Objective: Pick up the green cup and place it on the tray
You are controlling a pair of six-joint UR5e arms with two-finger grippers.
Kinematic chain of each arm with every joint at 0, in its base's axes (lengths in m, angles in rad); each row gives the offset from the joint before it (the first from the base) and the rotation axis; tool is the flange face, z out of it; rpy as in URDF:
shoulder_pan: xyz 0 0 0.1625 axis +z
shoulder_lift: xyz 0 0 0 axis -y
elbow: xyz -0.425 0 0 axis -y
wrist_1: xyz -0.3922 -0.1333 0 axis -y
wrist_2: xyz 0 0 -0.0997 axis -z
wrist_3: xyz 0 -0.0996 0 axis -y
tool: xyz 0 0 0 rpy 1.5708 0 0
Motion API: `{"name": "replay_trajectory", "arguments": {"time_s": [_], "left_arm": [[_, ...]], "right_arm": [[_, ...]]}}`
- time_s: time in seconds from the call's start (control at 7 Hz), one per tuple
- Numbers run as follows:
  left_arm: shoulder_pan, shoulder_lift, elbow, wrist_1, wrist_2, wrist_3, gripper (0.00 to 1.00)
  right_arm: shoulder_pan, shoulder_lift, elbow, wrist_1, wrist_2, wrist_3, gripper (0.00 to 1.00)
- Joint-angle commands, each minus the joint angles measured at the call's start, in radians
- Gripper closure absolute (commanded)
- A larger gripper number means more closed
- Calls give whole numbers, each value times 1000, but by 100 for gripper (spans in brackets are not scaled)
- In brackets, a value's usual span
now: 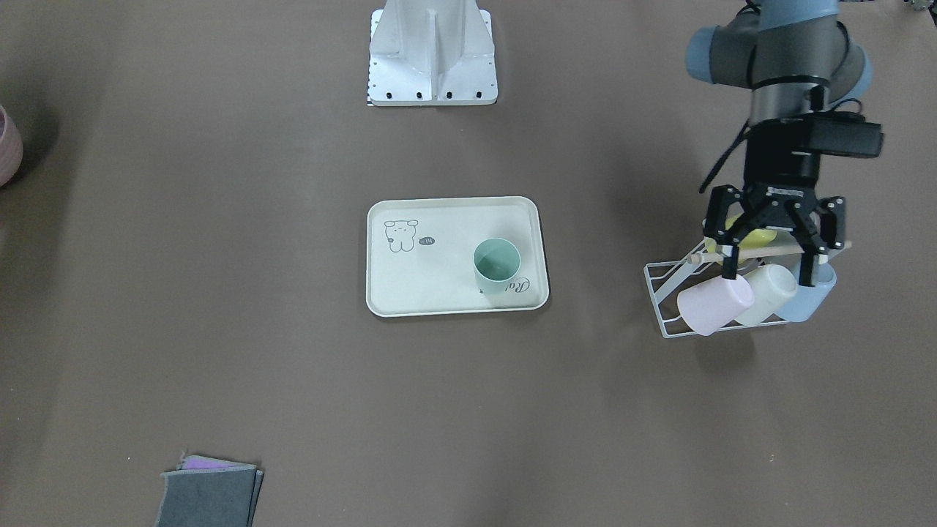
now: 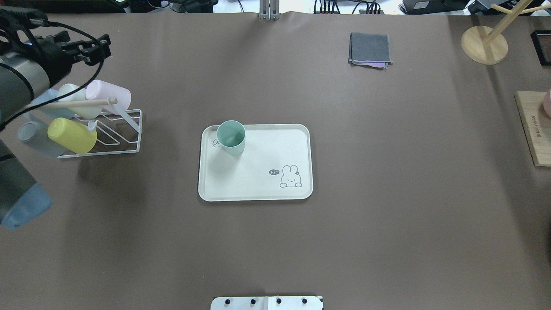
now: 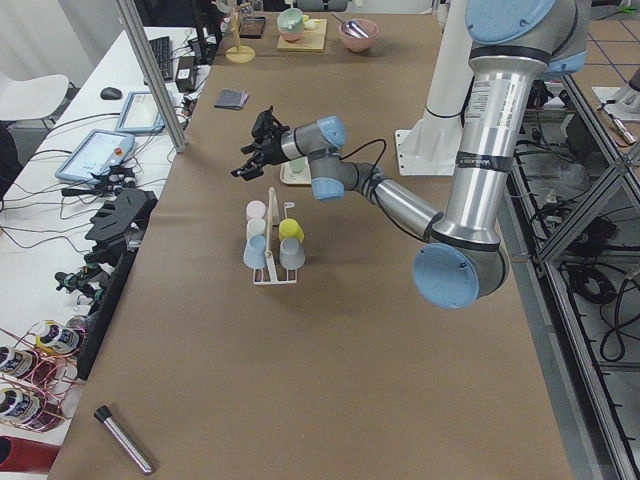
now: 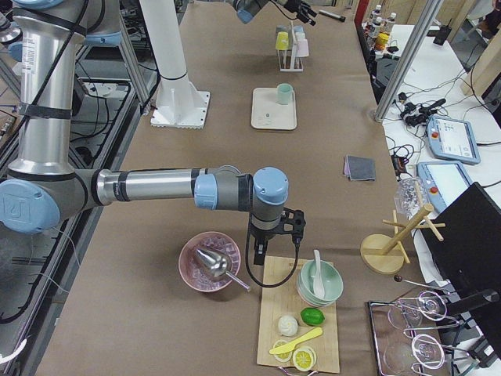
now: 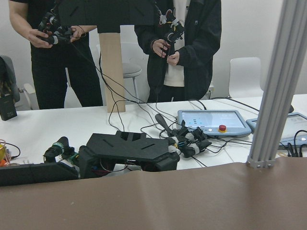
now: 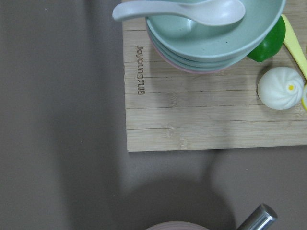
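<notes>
Where green cup (image 2: pixel 230 137) stands upright, tray (image 2: pixel 254 181) corner rim lies near.

The pale mint-green plastic tumbler (image 2: pixel 231 137) stands upright on the flat cream rectangular tray (image 2: pixel 258 181), in its far corner on the robot's left. The tray lies mid-table. Well apart to its left sits a white wire rack (image 2: pixel 128 120) carrying pastel plastic cups (image 2: pixel 73 134). A folded grey cloth (image 2: pixel 370 48) lies beyond the tray, to the right, near the far edge.
</notes>
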Motion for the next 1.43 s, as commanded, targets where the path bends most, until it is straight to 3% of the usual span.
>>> {"name": "replay_trajectory", "arguments": {"time_s": [0.0, 0.43, 0.71, 1.29], "left_arm": [[-246, 0, 88, 1, -289, 1, 3], [-515, 18, 273, -2, -702, 0, 3], [-627, 18, 412, -3, -938, 1, 3], [-681, 23, 509, 55, -1099, -3, 2]], "right_arm": [[0, -1, 1, 0, 2, -2, 0], [0, 1, 1, 0, 0, 1, 0], [0, 3, 1, 2, -1, 2, 0], [0, 12, 1, 2, 0, 1, 0]]}}
